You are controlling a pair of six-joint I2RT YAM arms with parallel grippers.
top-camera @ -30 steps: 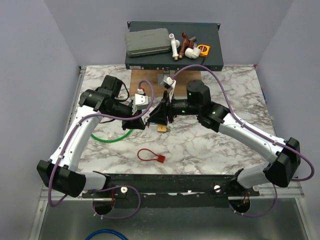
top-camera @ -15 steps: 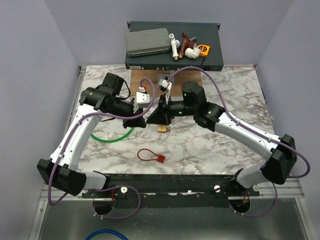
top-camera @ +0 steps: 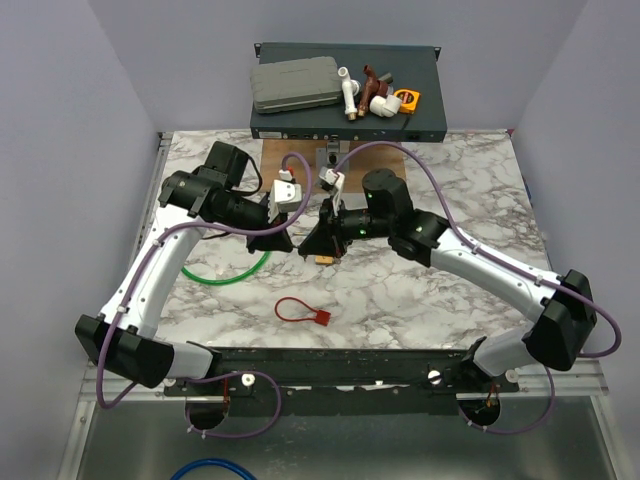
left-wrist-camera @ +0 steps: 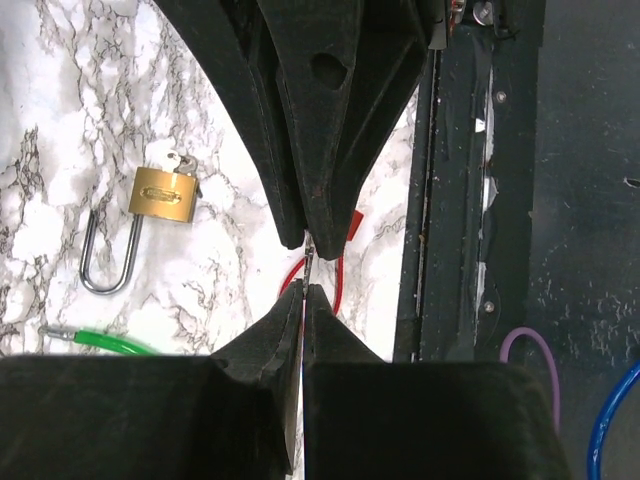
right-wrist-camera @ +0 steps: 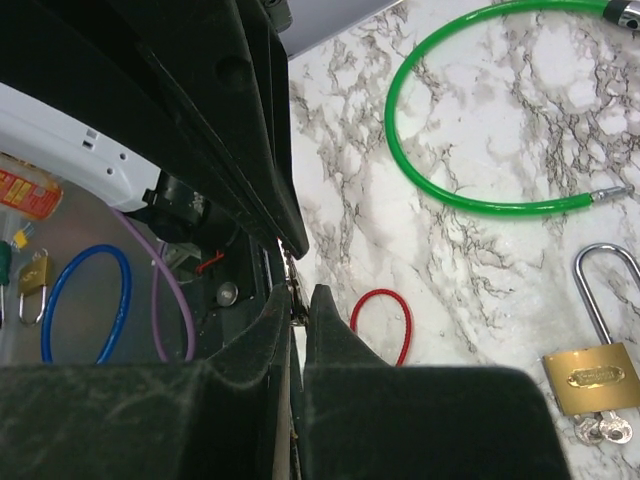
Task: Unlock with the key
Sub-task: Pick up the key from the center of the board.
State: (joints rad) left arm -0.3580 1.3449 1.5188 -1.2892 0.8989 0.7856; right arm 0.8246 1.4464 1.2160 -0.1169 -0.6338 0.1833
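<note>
A brass padlock (top-camera: 324,258) with a steel shackle lies flat on the marble table, with small keys (right-wrist-camera: 603,429) at its body. It also shows in the left wrist view (left-wrist-camera: 165,195) and the right wrist view (right-wrist-camera: 590,378). My left gripper (top-camera: 290,243) and right gripper (top-camera: 308,243) meet tip to tip well above the table, roughly over the padlock. A thin metal key (left-wrist-camera: 308,262) is seen edge-on between them. The left gripper (left-wrist-camera: 304,290) is shut on one end. The right gripper (right-wrist-camera: 300,292) is shut on the other end of the key (right-wrist-camera: 293,275).
A red cable loop (top-camera: 300,311) lies near the front of the table and below the grippers (right-wrist-camera: 385,320). A green cable loop (top-camera: 238,272) lies to the left. A wooden board (top-camera: 370,155) and a rack box (top-camera: 345,125) carrying fittings stand at the back.
The right gripper has come down slightly towards the left gripper. The two grippers now sit tip to tip. The padlock has not moved.
</note>
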